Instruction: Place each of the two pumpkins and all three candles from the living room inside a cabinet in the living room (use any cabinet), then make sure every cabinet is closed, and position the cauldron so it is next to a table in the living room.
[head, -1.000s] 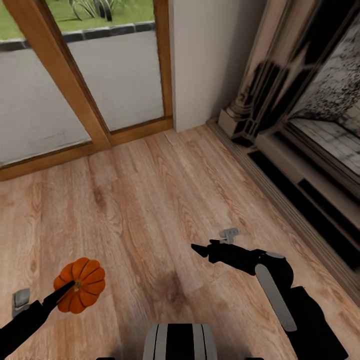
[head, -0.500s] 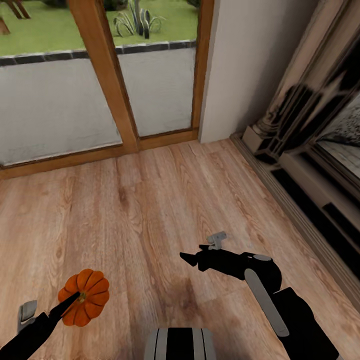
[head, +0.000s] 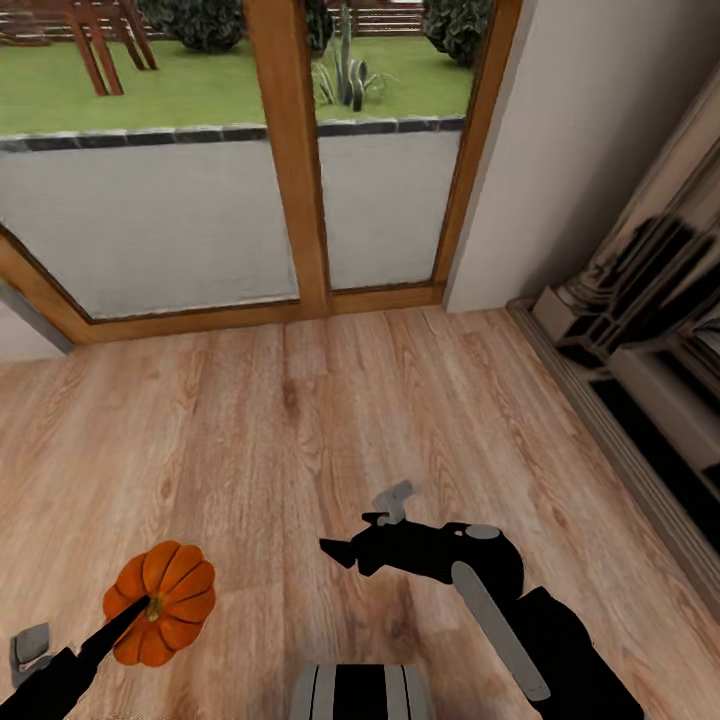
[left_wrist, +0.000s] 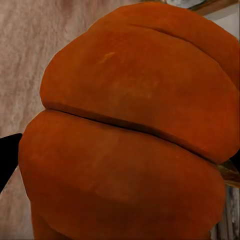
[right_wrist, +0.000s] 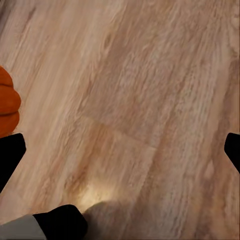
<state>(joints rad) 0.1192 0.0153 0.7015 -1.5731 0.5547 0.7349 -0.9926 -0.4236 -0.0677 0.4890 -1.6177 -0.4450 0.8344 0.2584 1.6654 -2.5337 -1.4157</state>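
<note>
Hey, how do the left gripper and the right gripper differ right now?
The left gripper is shut on the pumpkin, low at the head view's left; the right gripper holds nothing. In the left wrist view the pumpkin sits between the jaws, while the right wrist view shows spread jaws over bare wood floor. The right gripper also reaches further forward. Both are black and above the floor.

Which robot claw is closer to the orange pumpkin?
Left. The left claw holds the pumpkin between its fingers. The right claw hangs apart from it, open over bare wood floor, on the pumpkin's right.
</note>
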